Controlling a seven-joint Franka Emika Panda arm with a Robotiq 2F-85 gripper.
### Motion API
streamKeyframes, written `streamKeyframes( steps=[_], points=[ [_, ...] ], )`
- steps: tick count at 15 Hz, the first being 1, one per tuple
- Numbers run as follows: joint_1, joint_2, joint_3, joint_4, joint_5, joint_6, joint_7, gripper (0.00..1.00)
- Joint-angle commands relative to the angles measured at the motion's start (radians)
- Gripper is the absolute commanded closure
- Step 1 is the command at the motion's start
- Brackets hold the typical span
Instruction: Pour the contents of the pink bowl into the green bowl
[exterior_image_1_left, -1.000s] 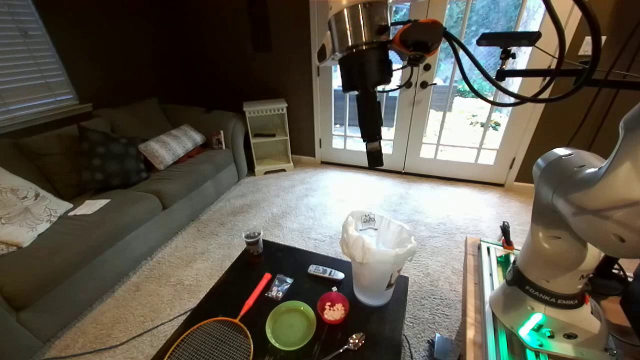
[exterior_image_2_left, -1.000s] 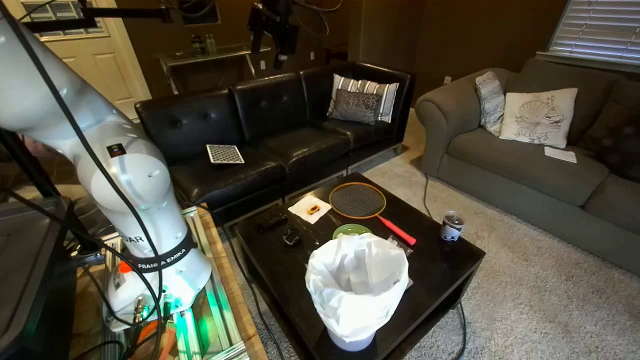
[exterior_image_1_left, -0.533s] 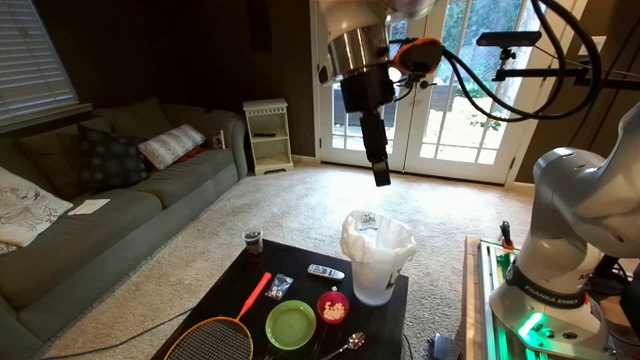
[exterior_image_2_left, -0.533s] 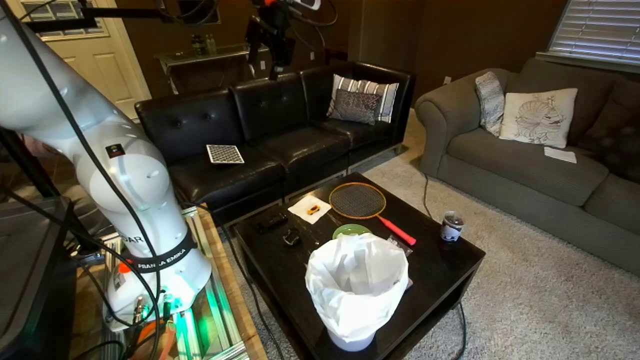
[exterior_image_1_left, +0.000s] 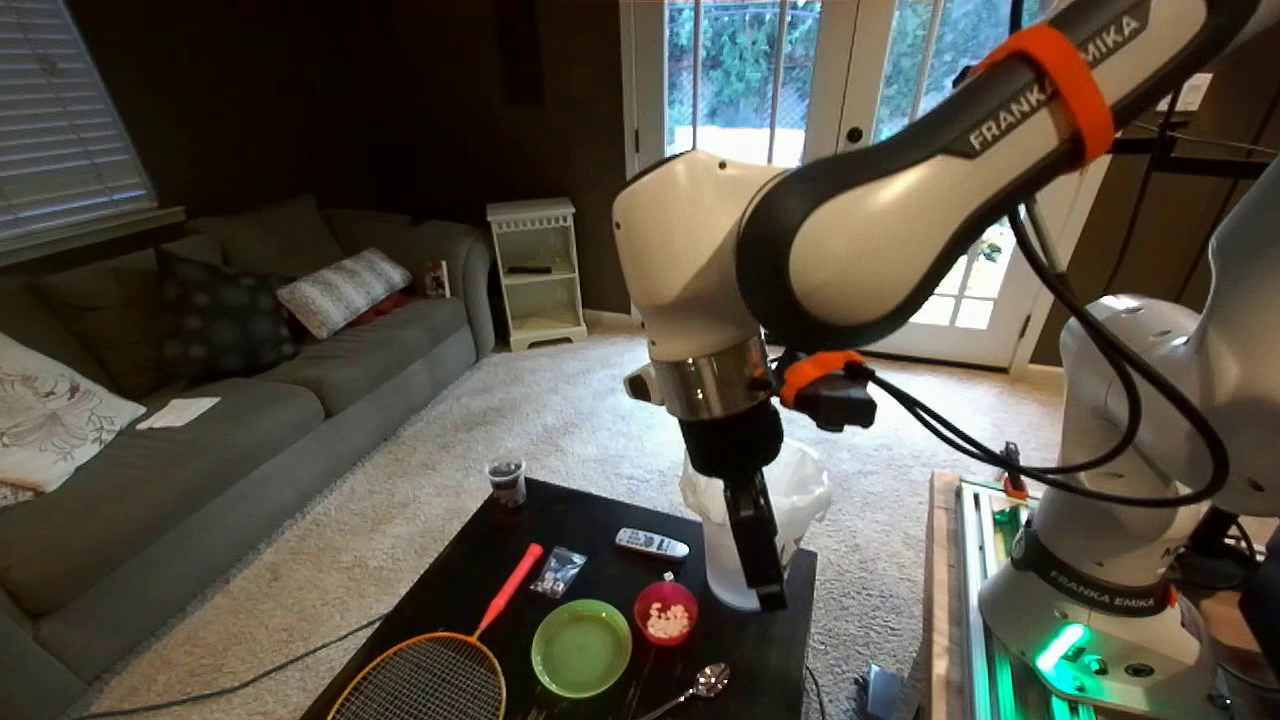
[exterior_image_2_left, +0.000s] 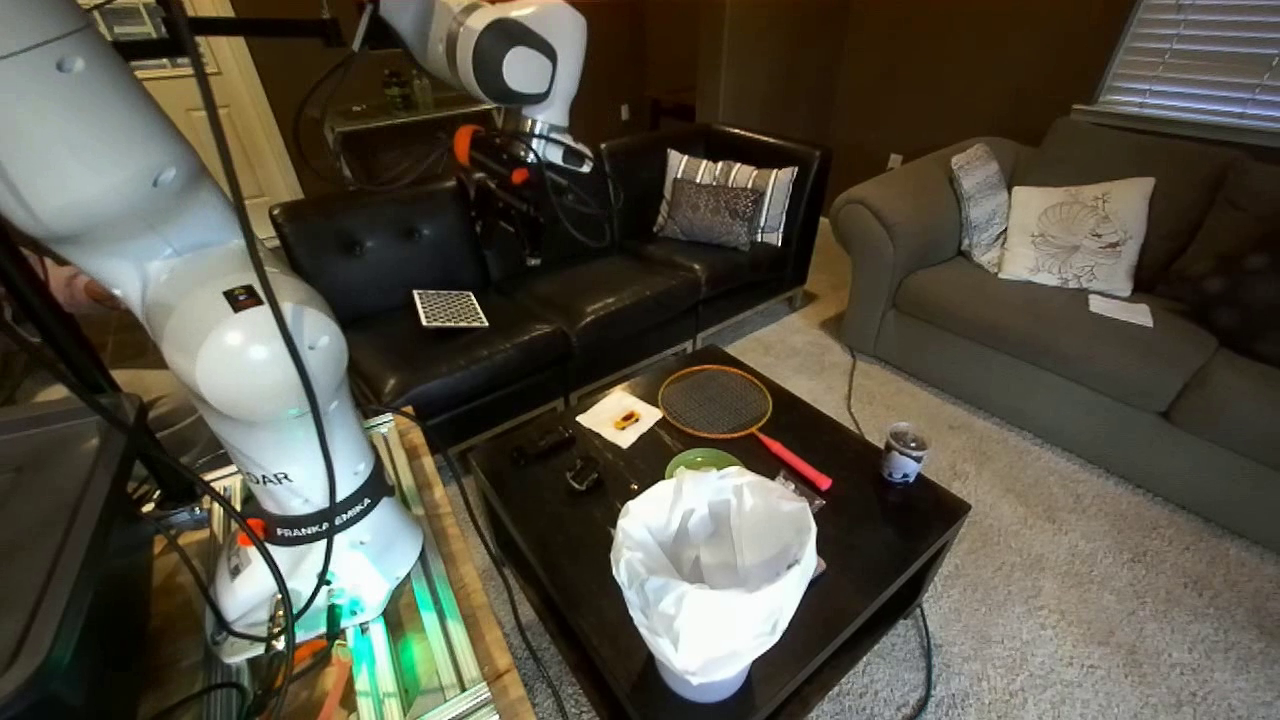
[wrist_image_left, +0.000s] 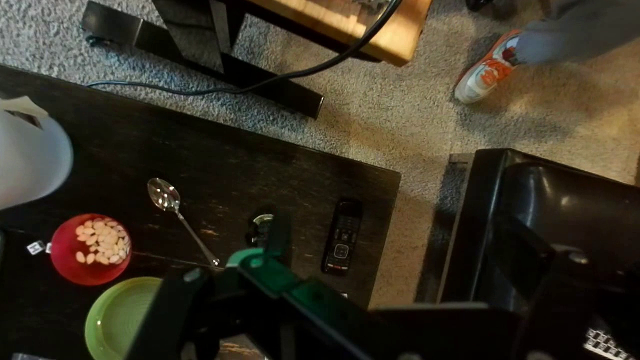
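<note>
The pink bowl (exterior_image_1_left: 645, 612) stands on the dark table, with pale bits, the contents (exterior_image_1_left: 668, 622), inside. The green bowl (exterior_image_1_left: 581, 649) sits beside it and looks empty. In the wrist view the pink bowl (wrist_image_left: 65, 255), its contents (wrist_image_left: 102, 241) and the green bowl (wrist_image_left: 117, 315) lie at the left. In an exterior view the green bowl (exterior_image_2_left: 703, 460) is partly hidden behind the white container, and the pink bowl is hidden. My gripper (exterior_image_1_left: 768, 598) points down in the air, up and left of the pink bowl in that view. Its fingers (wrist_image_left: 395, 227) are wide apart and empty.
A lined white container (exterior_image_2_left: 715, 600) stands close to the bowls. A spoon (exterior_image_1_left: 711, 681), a racket (exterior_image_1_left: 510, 590), a white remote (exterior_image_1_left: 652, 543), a small bag (exterior_image_1_left: 558, 572) and a cup (exterior_image_1_left: 507, 482) lie or stand around. A black remote (wrist_image_left: 342, 237) is near the table edge.
The arm has swung down a long way. The gripper has dropped from high above the white container to lower, nearer table height in view. The bowls and contents have not moved.
</note>
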Motion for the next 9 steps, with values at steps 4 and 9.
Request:
streamKeyframes(
  steps=[4, 9],
  points=[
    [0.024, 0.055, 0.013, -0.036, -0.002, 0.101, 0.002, 0.00],
    [0.021, 0.096, 0.014, -0.046, -0.009, 0.161, -0.003, 0.00]
  ],
)
